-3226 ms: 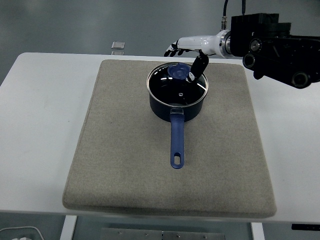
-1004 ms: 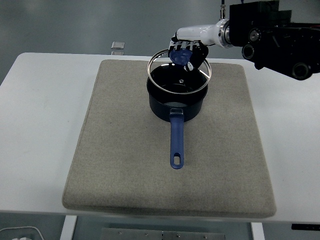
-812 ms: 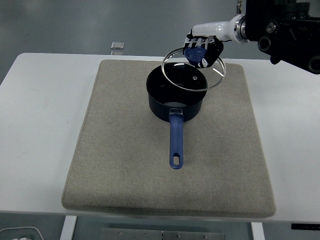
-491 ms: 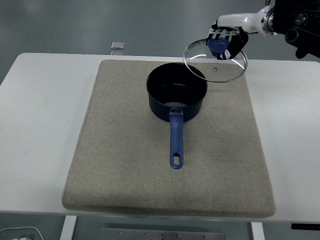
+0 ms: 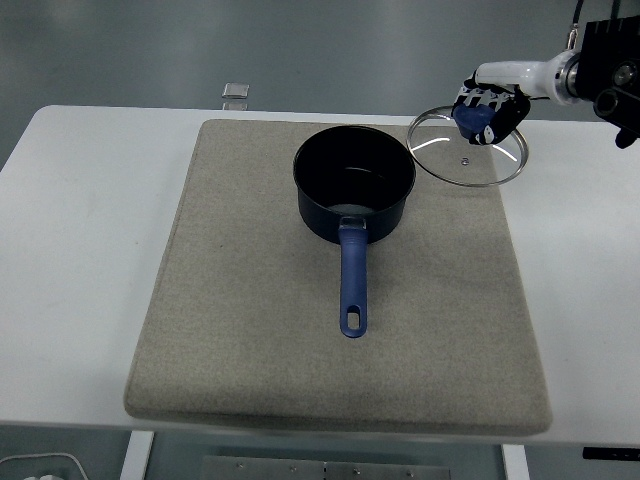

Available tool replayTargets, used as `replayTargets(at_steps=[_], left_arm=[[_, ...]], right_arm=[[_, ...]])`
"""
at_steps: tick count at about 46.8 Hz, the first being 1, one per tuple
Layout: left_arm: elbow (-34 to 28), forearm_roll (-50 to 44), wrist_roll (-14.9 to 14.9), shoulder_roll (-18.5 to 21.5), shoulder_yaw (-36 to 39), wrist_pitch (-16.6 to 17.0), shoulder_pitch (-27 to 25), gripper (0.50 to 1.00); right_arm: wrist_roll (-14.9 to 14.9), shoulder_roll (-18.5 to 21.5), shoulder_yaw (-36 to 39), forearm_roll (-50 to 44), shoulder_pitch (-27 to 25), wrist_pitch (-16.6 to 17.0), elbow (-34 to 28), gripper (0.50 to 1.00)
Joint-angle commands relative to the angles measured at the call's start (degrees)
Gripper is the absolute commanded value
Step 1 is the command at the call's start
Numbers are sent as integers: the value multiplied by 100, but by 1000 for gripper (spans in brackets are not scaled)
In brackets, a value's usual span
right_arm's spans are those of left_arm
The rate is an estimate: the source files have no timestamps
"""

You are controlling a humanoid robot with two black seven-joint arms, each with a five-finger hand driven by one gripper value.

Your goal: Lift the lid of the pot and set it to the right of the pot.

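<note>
In the head view, the lid (image 5: 468, 149) had travelled further right than it was half a second before, clear of the pot (image 5: 354, 195) and hanging tilted over the right rear corner of the mat (image 5: 250, 330), its glass face turned toward the camera. The right hand (image 5: 488, 108) held it from above with fingers (image 5: 482, 102) clamped on the blue knob. The pot stood open on the mat on the table (image 5: 80, 250), its long blue handle (image 5: 351, 280) pointing straight toward the table's near edge.
</note>
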Motion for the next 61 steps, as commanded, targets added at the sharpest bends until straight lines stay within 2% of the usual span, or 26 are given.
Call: replayTargets(at_steps=[1, 10, 26, 34, 36, 41, 44, 52, 61], left_arm=[[-3, 7, 0, 0, 0, 1, 1, 1000], [-3, -2, 0, 0, 0, 1, 1, 1000], [-3, -2, 0, 0, 0, 1, 1, 1000], [-3, 7, 0, 0, 0, 1, 1, 1000], [-3, 7, 0, 0, 0, 1, 1, 1000], [-3, -2, 0, 0, 0, 1, 1, 1000], [-3, -2, 0, 0, 0, 1, 1, 1000], [-3, -2, 0, 0, 0, 1, 1, 1000], [-3, 7, 0, 0, 0, 1, 1, 1000]], right_arm=[[2, 15, 0, -1, -85, -10, -74, 500], [11, 112, 8, -27, -279, -36, -259, 500], [11, 358, -18, -54, -622, -344, -400, 504], [11, 393, -9, -54, -736, -379, -400, 578], [20, 419, -9, -54, -745, -449, -400, 615], [37, 420, -9, -54, -806, -686, -400, 772], [37, 420, -9, -36, -850, -801, -400, 897], [55, 420, -18, -18, -903, -783, -400, 923], [73, 402, 70, 17, -886, -775, -400, 924]])
